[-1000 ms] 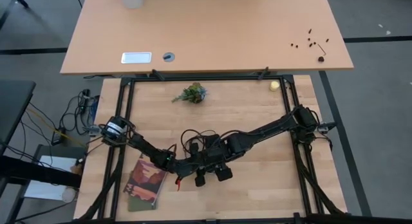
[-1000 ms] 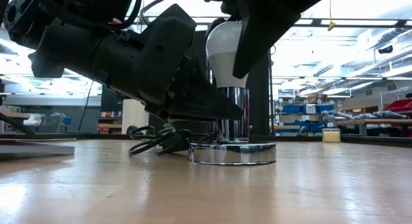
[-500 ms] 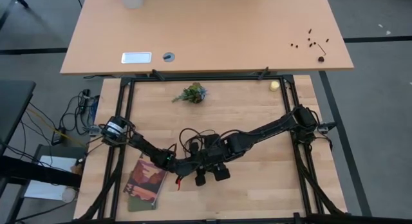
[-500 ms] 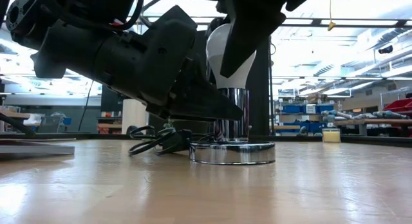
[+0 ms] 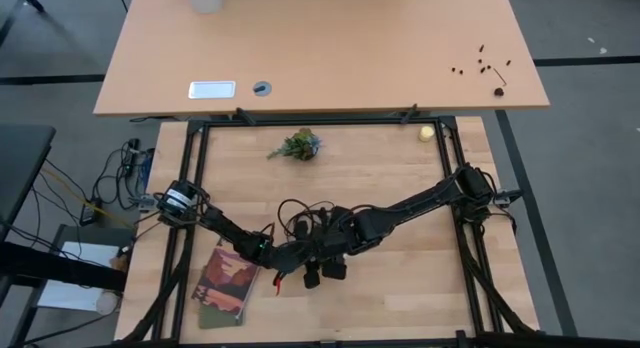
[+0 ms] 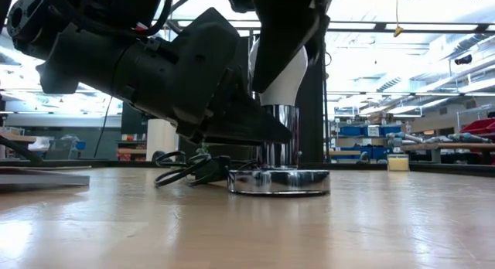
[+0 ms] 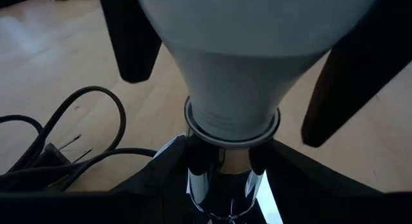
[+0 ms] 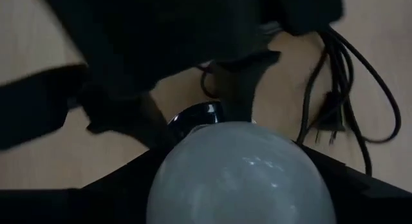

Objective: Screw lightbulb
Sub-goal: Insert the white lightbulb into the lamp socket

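**Lightbulb seated in the socket, right claw newly closed on the globe**

The lightbulb (image 6: 285,82) stands upright in the chrome socket post (image 6: 278,136), which rises from the round silver base (image 6: 278,182) near the middle of the wooden table (image 5: 400,178). Going left to right in the high view: a book (image 5: 227,284) lies flat near the left arm's elbow, then the left gripper (image 7: 222,179) braces the chrome post low down, its fingers clamped either side of it just under the bulb's neck. Next, the right gripper (image 6: 282,37) sits over the bulb from above.

A second ago the right claw stood wide around the globe; now its fingers have narrowed onto the white glass and appear to hold it. That suggests a fresh grip for another turn, so the bulb is probably not yet fully screwed home.

Room is tight on the left, where the black cord (image 6: 186,167) and its plug coil just beside the base. To the right the tabletop lies open as far as the frame rail, with a small yellow object (image 5: 427,133) well apart at the far corner.
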{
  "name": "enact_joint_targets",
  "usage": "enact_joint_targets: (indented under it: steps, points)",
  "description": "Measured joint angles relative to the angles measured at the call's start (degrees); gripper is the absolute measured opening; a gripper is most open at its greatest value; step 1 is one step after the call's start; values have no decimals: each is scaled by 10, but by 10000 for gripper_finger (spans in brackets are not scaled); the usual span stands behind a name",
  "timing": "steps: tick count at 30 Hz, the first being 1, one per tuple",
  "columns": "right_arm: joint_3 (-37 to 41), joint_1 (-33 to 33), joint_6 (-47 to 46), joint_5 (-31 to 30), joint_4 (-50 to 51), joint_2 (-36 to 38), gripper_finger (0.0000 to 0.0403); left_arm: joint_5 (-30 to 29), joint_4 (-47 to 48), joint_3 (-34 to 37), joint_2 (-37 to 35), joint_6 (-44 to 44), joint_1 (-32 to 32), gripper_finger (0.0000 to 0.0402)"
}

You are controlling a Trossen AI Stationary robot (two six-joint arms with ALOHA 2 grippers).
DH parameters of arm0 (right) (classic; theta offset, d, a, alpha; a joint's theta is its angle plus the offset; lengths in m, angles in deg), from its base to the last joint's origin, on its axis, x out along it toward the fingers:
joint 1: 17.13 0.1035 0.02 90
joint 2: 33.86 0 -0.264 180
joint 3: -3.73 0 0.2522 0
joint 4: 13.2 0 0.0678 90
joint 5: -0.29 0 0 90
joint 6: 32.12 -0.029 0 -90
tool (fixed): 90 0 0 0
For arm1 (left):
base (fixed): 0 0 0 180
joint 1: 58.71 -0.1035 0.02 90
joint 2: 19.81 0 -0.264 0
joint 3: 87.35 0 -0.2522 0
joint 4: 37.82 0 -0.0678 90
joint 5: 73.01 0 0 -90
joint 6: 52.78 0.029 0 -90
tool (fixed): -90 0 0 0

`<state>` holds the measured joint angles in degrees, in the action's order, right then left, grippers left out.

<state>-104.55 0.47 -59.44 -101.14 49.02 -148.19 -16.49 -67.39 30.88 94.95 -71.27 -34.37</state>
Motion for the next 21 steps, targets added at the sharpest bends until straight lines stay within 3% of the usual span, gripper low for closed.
enact_joint_targets:
  steps: [12, 21]
  points:
    - [0, -2, -204, -44, 5, 0, 278, -33, 0, 0, 0, -18, 0, 188]
    - [0, -2, -114, -34, -9, 1, 297, -34, 3, 0, 0, -16, 0, 188]
